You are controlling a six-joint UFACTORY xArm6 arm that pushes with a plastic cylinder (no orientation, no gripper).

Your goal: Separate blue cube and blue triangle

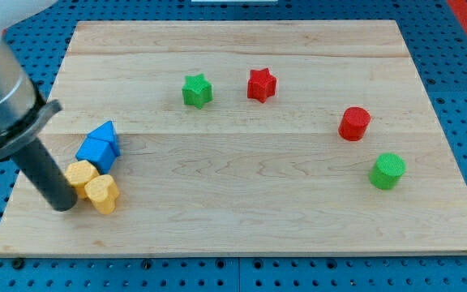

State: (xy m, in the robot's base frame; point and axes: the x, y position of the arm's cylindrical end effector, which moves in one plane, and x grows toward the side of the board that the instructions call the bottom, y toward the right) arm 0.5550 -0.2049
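Blue cube [94,152] and blue triangle [105,134] touching, near board's [242,227] left edge. My tip [63,204] set just left of yellow blocks [92,186], nothing held.

blue triangle [104,134] touching blue cube [96,152], view's left

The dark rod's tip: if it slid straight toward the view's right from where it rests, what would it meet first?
My tip would most likely meet the yellow block just right of it, or the yellow heart-like block beside that; depth leaves this uncertain.
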